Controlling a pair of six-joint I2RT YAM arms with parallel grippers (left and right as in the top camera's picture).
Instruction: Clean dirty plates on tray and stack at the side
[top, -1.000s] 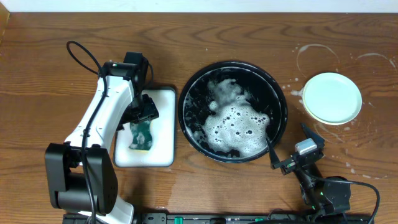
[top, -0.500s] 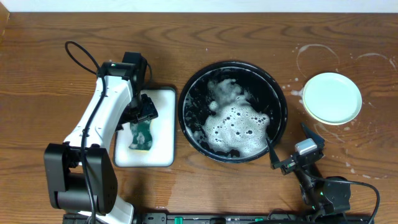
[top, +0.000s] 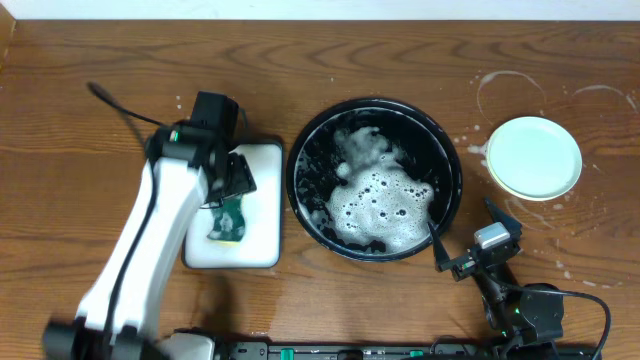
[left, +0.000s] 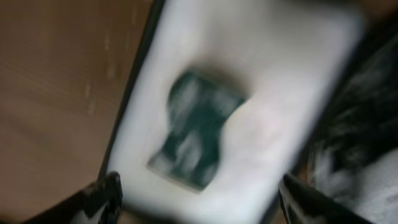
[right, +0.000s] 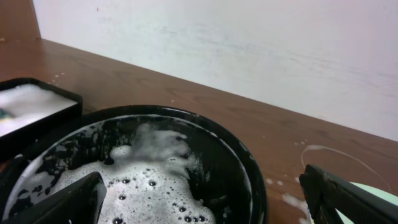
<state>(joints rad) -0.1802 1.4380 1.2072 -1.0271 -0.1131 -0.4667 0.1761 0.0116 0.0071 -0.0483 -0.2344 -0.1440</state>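
We judge cleaning complete: the plate sits at 3 o'clock of the tray (top: 294, 180), left gripper (left: 200, 186) and right gripper (right: 202, 183) both apart and empty; next, retract.

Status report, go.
Left gripper open above sponge on white tray. Right gripper open, empty, by black tray. Mint plate at side. Foam hides tray floor.

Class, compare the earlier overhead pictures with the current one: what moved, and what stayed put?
The left arm swung, its rear links shifting toward the picture's lower left. The left gripper stayed open above the sponge on the white tray. Nothing was grabbed or released. The right gripper, black tray and plate stayed put.
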